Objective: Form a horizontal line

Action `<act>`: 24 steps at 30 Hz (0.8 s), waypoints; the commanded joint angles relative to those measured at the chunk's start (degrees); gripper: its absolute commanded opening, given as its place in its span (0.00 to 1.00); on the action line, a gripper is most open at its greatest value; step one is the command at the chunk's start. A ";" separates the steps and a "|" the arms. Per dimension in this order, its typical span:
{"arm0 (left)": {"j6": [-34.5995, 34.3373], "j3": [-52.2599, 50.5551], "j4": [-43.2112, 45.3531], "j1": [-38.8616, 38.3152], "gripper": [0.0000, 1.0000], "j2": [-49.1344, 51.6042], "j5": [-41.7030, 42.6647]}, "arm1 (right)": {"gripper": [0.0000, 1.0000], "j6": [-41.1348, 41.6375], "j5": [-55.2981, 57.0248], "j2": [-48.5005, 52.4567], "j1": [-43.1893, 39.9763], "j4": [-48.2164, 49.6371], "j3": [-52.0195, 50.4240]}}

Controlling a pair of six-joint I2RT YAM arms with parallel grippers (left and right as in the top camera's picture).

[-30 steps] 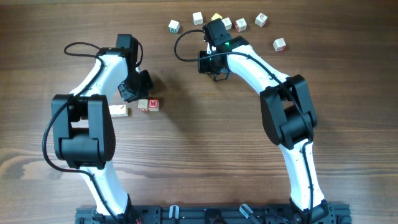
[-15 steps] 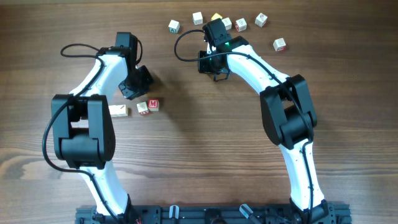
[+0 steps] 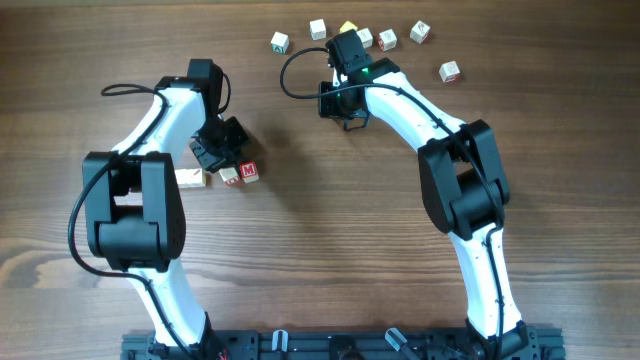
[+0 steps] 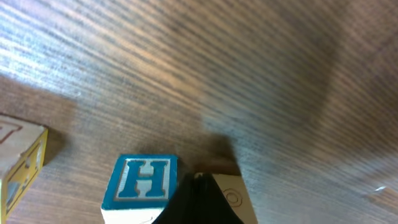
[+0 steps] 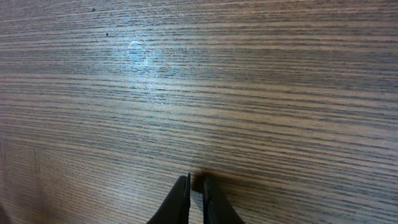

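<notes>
The line is a short row of pale letter cubes left of the table's middle. Its right end is a red M cube [image 3: 249, 172], with a cube [image 3: 231, 176] touching it and a pale cube [image 3: 190, 178] a small gap further left. My left gripper [image 3: 224, 152] is shut, just behind the row. In the left wrist view its tip [image 4: 199, 202] is wedged between a blue H cube [image 4: 144, 182] and a pale cube with a circle [image 4: 234, 198]; another pale cube [image 4: 18, 158] lies to the left. My right gripper [image 3: 347, 118] is shut and empty over bare wood [image 5: 196, 199].
Several loose letter cubes lie at the far edge, among them a white one [image 3: 280, 42], a yellow one [image 3: 348, 27] and a red-marked one [image 3: 450, 71] at the right. The right arm's cable loops near them.
My left gripper has moved toward the near side, up to the two cubes by the M. Those cubes have shifted and turned slightly. The right arm has not moved.
</notes>
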 commanded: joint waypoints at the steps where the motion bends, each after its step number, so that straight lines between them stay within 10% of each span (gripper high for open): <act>1: -0.70 -0.04 -1.62 0.11 0.04 0.61 0.87 | 0.11 0.17 2.97 2.05 0.13 -0.70 -2.43; 24: 14.99 -0.04 -9.90 0.17 0.05 0.61 -0.52 | 0.11 0.17 2.99 2.05 0.13 -0.70 -2.43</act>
